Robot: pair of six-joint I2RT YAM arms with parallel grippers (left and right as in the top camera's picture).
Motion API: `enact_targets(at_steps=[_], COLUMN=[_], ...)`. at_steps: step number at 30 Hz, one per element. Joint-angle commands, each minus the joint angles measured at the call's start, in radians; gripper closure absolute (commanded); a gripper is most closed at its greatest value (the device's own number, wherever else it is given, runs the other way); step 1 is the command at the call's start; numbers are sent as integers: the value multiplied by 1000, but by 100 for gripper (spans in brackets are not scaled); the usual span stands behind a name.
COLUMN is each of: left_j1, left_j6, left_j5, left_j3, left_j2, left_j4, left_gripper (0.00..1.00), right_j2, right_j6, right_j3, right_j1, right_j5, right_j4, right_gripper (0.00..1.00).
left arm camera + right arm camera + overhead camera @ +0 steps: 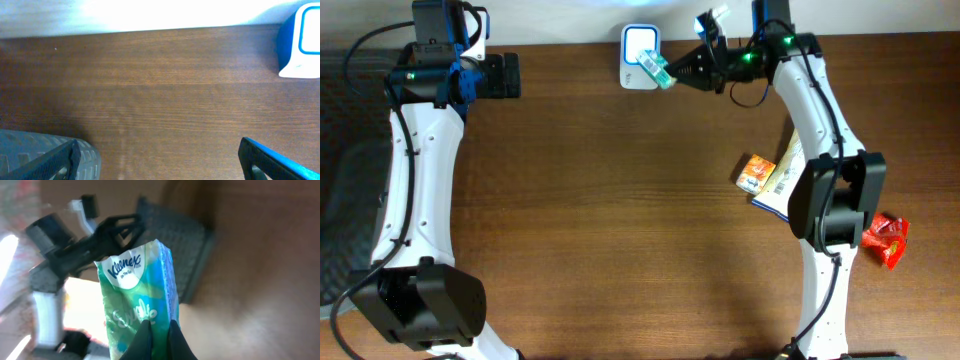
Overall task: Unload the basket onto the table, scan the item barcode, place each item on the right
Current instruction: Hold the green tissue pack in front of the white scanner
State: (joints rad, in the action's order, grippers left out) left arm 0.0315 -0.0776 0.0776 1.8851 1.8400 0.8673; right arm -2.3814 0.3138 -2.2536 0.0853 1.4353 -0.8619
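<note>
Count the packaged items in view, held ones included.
4: tissue pack in the right gripper; orange packet and white packet beside that arm; red packet beyond it. Others may hide underneath.

Spare goods on a dark wooden table

A brown wooden table point(620, 220) with a fine lengthwise grain is seen from above, and a pale wall point(570, 18) is met along its far edge. Three packets are grouped on the right side: a small orange box point(754, 173) is laid just beside the left edge of a flat white packet point(781, 180) marked with yellow and blue, which is tilted and partly hidden. A crinkled red packet point(886, 240) is set well apart from them, nearer the right edge. A dark grey textured surface point(338, 130) is seen beyond the left edge.
</note>
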Motion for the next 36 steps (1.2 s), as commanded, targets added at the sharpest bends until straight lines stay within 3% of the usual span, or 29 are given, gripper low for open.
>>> enact_targets(at_steps=[1, 4, 6, 8, 11, 15, 21, 36], left_j1=[0, 0, 0, 0, 0, 0, 0, 0], left_j6=[3, 3, 3, 3, 3, 3, 3, 3], left_j5=[-10, -10, -10, -10, -10, -10, -10, -10], left_j3=[2, 2, 2, 2, 2, 2, 2, 2], left_j2=[-20, -20, -20, -20, -20, -20, -20, -20], left_j4=[-2, -2, -2, -2, -2, -2, -2, -2], left_gripper=[1, 1, 1, 1, 1, 1, 1, 1], right_j2=[85, 86, 85, 65, 5, -100, -198, -226], right_j6=[69, 28, -72, -245, -579, -903, -1157, -1170], right_j3=[-76, -105, -105, -103, -103, -103, -103, -101], right_j1=[46, 145, 225, 313, 394, 420, 412, 372], right_j5=[-394, -921, -1320, -1725, -2027, -2047, -2076, -1990], right_j4=[0, 14, 64, 163, 349, 550, 712, 663], right_gripper=[96, 96, 96, 96, 96, 96, 96, 96])
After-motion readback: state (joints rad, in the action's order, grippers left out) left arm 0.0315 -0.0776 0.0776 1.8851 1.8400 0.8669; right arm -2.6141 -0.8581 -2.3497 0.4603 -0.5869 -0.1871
